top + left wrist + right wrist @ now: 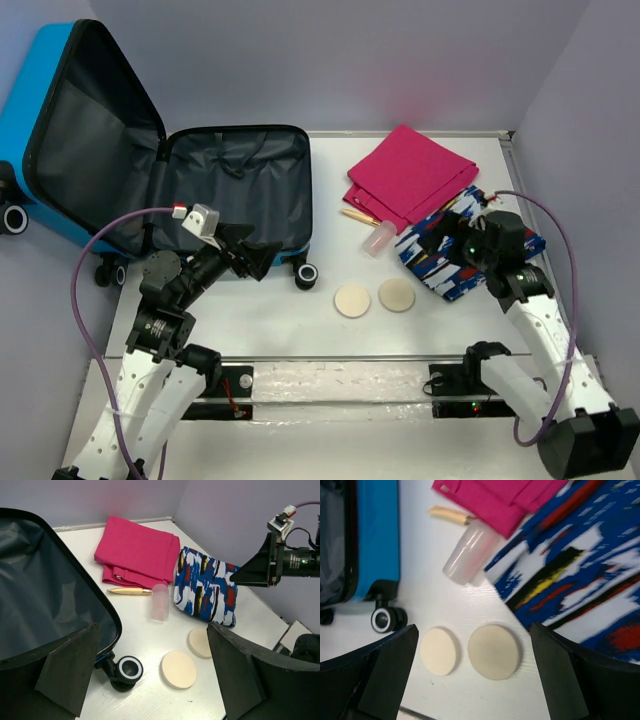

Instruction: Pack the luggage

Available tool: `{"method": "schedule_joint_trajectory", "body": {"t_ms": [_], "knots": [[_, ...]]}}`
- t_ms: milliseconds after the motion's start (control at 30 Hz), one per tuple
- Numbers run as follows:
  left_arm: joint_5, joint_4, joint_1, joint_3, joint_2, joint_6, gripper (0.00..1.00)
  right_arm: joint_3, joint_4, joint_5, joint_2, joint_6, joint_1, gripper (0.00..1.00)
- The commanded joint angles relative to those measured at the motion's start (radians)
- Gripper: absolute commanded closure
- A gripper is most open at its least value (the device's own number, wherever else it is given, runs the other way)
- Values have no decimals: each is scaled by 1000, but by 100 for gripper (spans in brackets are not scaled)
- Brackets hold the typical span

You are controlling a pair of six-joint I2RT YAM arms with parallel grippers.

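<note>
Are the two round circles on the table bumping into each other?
Apart. The right wrist view shows the paler circle and the darker circle lying side by side, with a strip of bare white table between them.

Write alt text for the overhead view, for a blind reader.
A blue suitcase lies open on the left of a table, beside a pink cloth, patterned pouch, clear tube and two round discs. The left gripper and right gripper both hang open.

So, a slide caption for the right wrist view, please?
Open right pincer above two round discs, beside patterned pouch and luggage.
</note>
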Motion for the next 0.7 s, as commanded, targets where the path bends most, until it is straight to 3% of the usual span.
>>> {"method": "schedule_joint_trajectory", "body": {"t_ms": [0,33,133,367,667], "knots": [[30,21,-2,51,5,25,1,15,165,162,105,55,250,0],[28,20,-2,50,2,25,1,24,191,211,166,78,316,0],[30,21,-2,48,5,19,1,23,237,246,235,131,357,0],[33,46,-5,35,5,-9,1,-5,358,352,298,248,391,3],[145,67,-6,35,71,-17,1,33,440,417,482,329,454,6]]}}
